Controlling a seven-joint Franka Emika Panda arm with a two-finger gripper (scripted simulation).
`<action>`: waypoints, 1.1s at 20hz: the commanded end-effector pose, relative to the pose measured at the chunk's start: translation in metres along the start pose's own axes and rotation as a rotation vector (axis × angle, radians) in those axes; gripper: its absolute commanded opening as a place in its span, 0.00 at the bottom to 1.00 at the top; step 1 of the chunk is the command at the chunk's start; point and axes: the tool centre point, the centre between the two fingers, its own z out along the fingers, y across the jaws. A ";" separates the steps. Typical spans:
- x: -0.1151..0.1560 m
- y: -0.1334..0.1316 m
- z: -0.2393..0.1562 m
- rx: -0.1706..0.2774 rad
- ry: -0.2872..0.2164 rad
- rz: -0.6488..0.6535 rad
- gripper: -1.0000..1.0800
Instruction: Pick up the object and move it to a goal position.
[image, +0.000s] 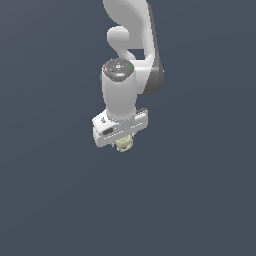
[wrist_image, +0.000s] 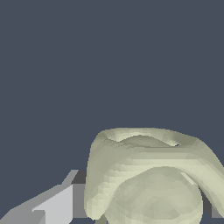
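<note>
The object (image: 124, 144) is a small pale yellowish-beige lumpy thing with a ring-like face. In the exterior view it sits right under the white gripper (image: 123, 144), partly hidden by the hand. In the wrist view the object (wrist_image: 148, 175) fills the space between the fingers (wrist_image: 52, 205), one grey finger on each side touching it. The gripper is shut on the object. Whether it rests on the floor or hangs above it I cannot tell.
A plain dark blue-grey floor (image: 50, 200) lies all around. The white arm (image: 130, 40) rises above the gripper. No goal marker shows.
</note>
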 end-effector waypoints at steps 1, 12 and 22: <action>-0.020 0.009 -0.021 0.000 0.001 0.000 0.00; -0.108 0.052 -0.122 0.002 0.003 0.000 0.00; -0.180 0.091 -0.206 0.003 0.003 0.000 0.00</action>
